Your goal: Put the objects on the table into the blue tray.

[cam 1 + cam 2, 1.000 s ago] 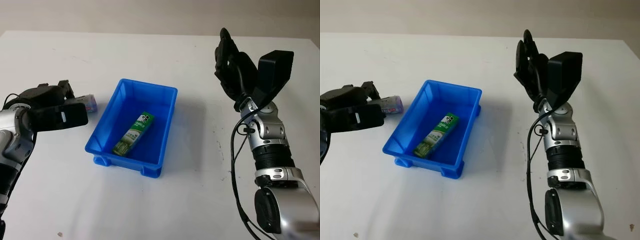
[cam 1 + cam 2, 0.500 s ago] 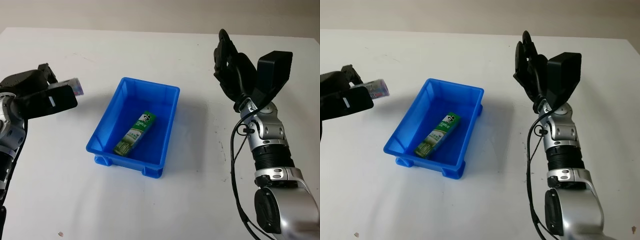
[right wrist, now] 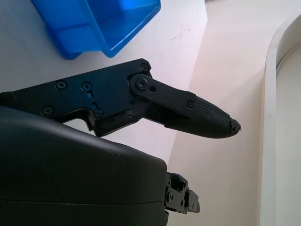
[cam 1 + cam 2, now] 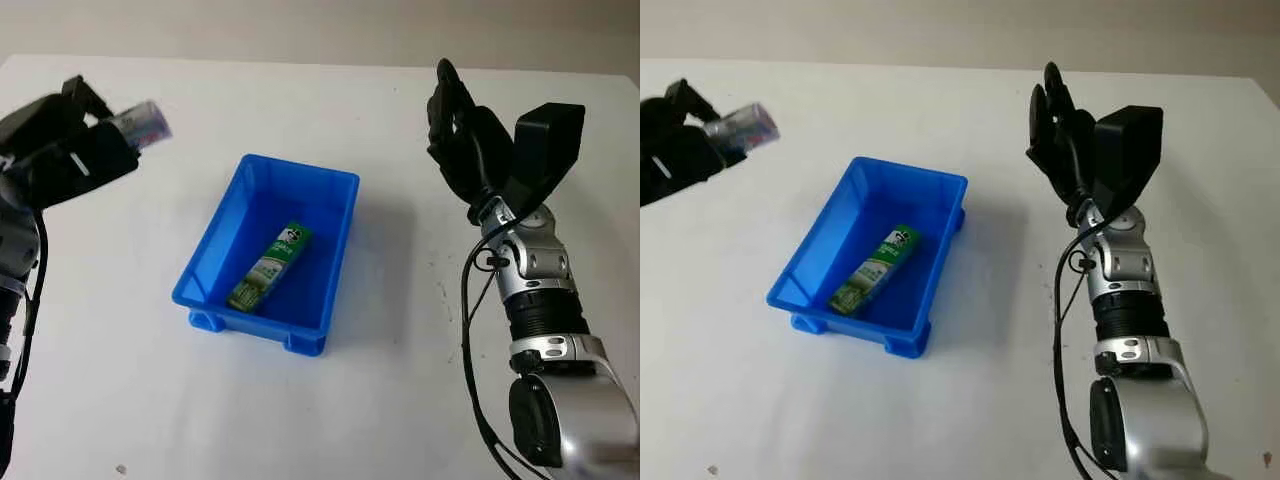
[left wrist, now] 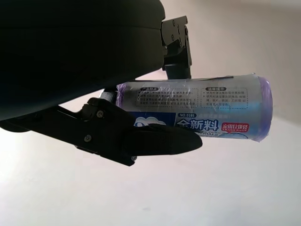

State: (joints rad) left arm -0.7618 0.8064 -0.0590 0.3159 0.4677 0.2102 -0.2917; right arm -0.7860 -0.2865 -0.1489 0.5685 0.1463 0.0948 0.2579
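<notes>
The blue tray sits in the middle of the white counter, with a green box already inside. The right hand waits open, off to its side. Farther back, the left hand grips a purple roll up in the air. Next, I think, it must carry the roll over the tray and let go. Nothing blocks the way.

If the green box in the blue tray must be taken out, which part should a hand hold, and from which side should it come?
Probably across its narrow middle, coming straight down from above. The green box lies flat and slanted on the floor of the blue tray, so the tray walls block a sideways approach, while its long sides stand free. The right hand, open and raised beside the tray, seems better placed; the left hand holds a roll.
</notes>
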